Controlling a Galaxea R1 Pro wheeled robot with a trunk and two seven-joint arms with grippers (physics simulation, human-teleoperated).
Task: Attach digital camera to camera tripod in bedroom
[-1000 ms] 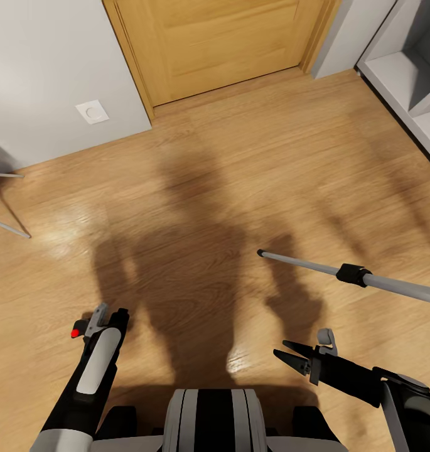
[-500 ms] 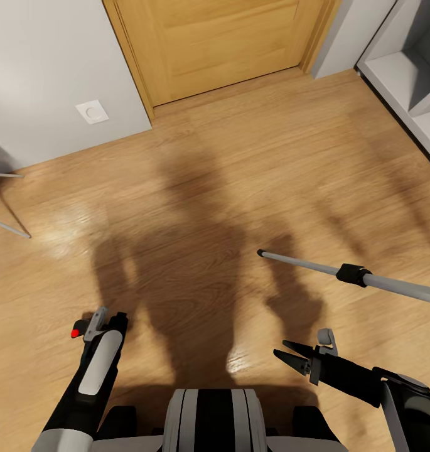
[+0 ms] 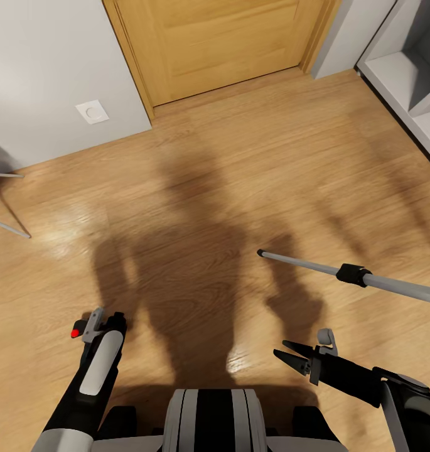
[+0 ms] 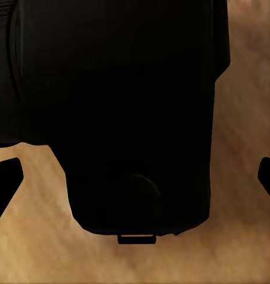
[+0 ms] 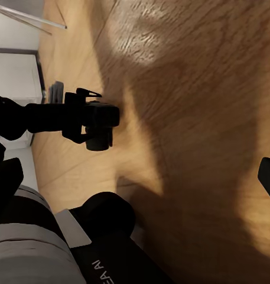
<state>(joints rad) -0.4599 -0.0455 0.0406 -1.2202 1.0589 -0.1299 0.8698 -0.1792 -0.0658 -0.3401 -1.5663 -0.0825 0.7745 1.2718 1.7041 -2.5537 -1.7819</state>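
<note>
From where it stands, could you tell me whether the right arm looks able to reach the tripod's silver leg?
Probably yes: the right end effector is open, with bare floor between it and the nearby leg.

This was a room in a home, by its look a bedroom, rendered in a simulator. A light wood plank floor (image 3: 240, 176) filled most of the head view. At the upper middle of the frame stood a closed oak door (image 3: 221, 37) in a matching wooden frame. A light grey wall (image 3: 45, 69) took up the upper left, with a small white round-faced wall plate (image 3: 92, 112) set low on it. At the upper right edge a white cube shelf (image 3: 406, 81) reached down to the floor. Thin grey metal legs (image 3: 4, 201) of some piece of furniture showed at the left edge.
</note>
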